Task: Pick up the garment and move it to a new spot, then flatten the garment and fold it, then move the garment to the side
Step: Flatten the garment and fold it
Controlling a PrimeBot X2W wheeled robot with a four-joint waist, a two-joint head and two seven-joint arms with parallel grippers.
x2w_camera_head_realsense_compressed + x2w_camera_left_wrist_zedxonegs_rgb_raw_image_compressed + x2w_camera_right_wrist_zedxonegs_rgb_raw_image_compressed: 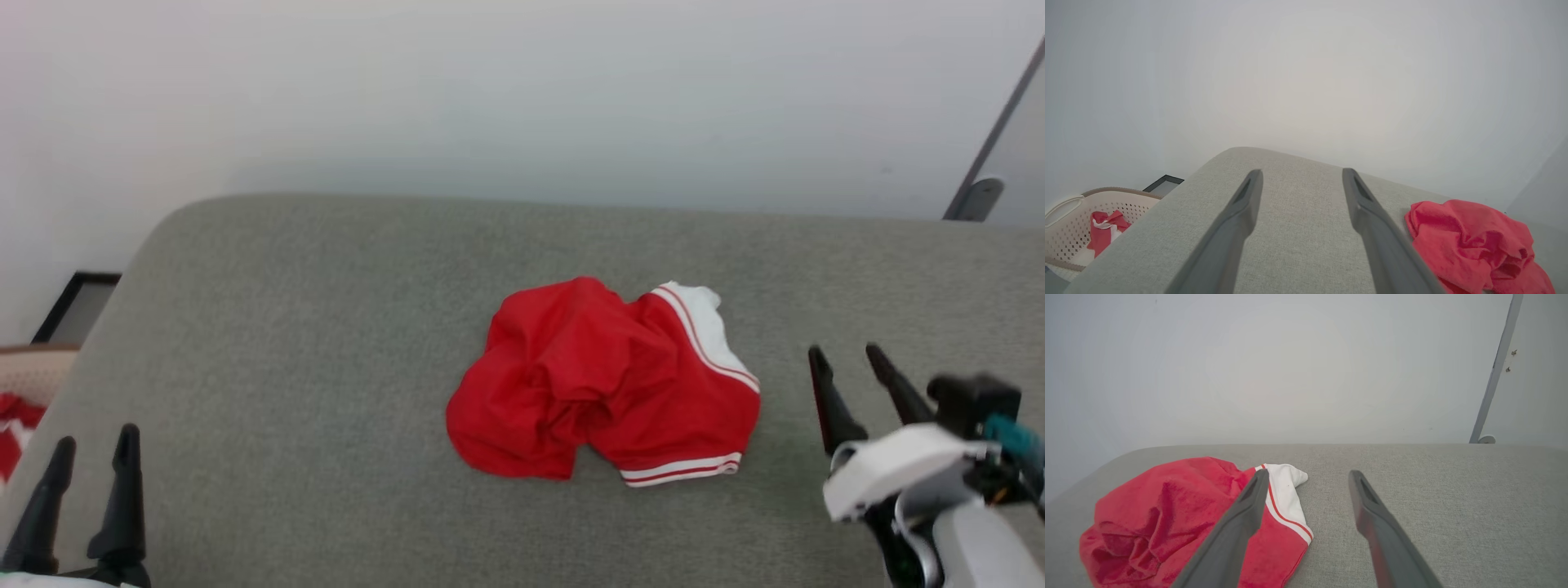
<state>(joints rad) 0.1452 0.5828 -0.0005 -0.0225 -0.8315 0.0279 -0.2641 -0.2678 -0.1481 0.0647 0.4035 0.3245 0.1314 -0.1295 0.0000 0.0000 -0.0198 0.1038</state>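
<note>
The garment lies crumpled in a heap near the middle of the grey cushioned surface, red with a white sleeve and striped trim facing right. It also appears as a red heap in the left wrist view and as the garment in the right wrist view. My left gripper stands open at the lower left, far from the cloth. My right gripper is open just right of the heap, with nothing between its fingers. The left gripper and right gripper both show spread, empty fingers.
A pale perforated laundry basket with red-and-white cloth inside stands off the surface's left edge. A white wall lies behind. A grey door edge shows at the far right. The grey surface stretches bare to the left and behind the heap.
</note>
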